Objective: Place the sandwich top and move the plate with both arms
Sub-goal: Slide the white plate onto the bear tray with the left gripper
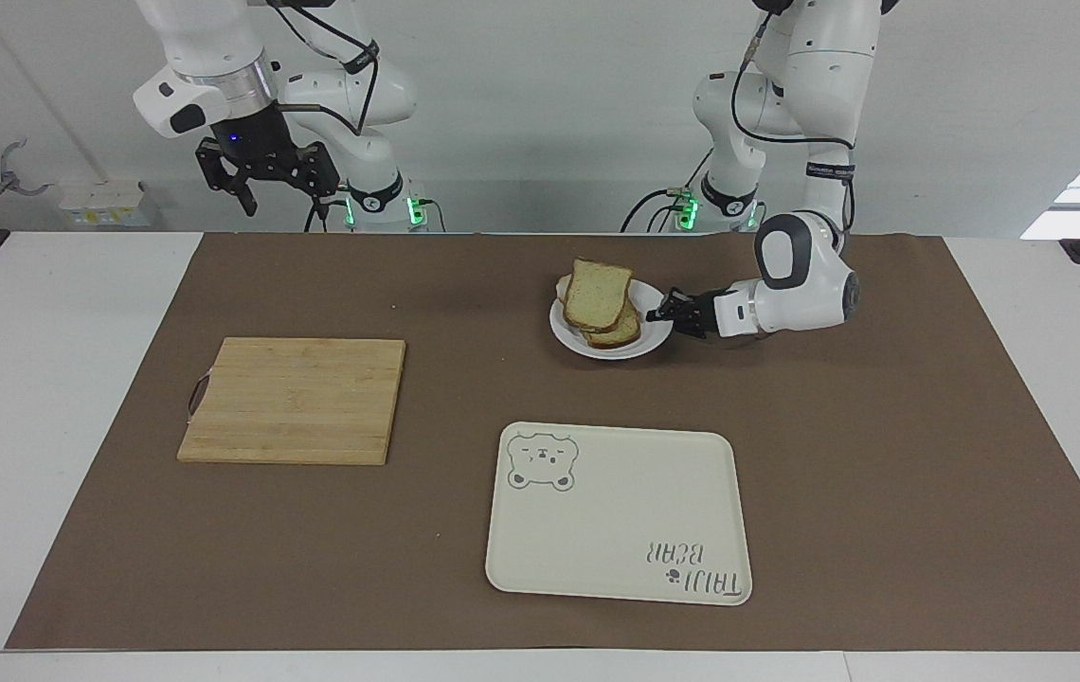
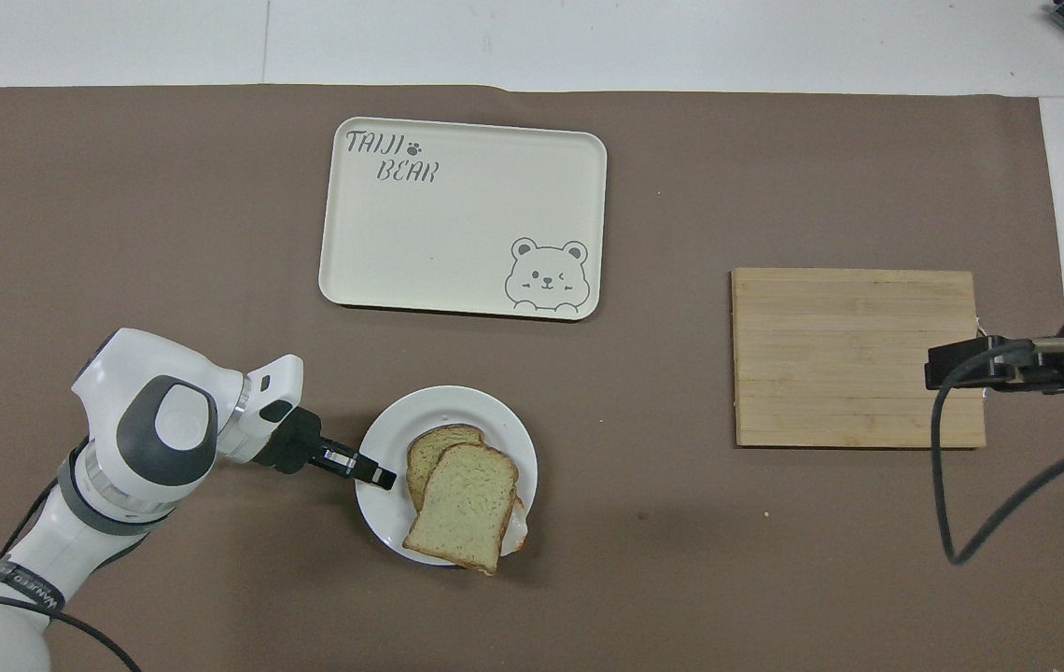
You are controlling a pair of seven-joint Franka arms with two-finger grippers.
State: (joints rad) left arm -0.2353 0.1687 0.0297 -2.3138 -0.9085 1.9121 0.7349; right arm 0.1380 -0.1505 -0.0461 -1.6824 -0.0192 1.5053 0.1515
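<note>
Near to far from the robots.

Right arm's black two-finger tool (image 1: 277, 194) hangs raised over the robots' edge of the tabletop, toward the right arm's end, fingers spread, holding nothing. It waits.

Left arm's black two-finger tool (image 1: 665, 312) is low at the rim of the small round glossy white plate (image 1: 564, 335), on the rim's side toward the left arm's end of the tabletop. Fingers are pinched on the rim. The plate sits near the robots' edge, toward the left arm's end, and looks tipped, with the gripped side raised.

On the plate: the pale speckled bread slice with brown crust, the sandwich top (image 2: 463, 506), lies skewed across the lower slice (image 2: 429, 445) and overhangs the rim on the robots' side. A bit of white egg (image 2: 519, 528) shows at its edge.

Farther out: bamboo cutting board (image 1: 294, 400) toward the right arm's end, bare. Cream rectangular tray with bear drawing (image 1: 618, 511) lies toward the edge farthest from the robots.

Judgement: top-slice placement is done, and the plate move is in hand. One-sided grip is tipping the stack. The next move calls for the left tool alone to shift the plate, keeping it level; otherwise the top slice is likely to slide off.
</note>
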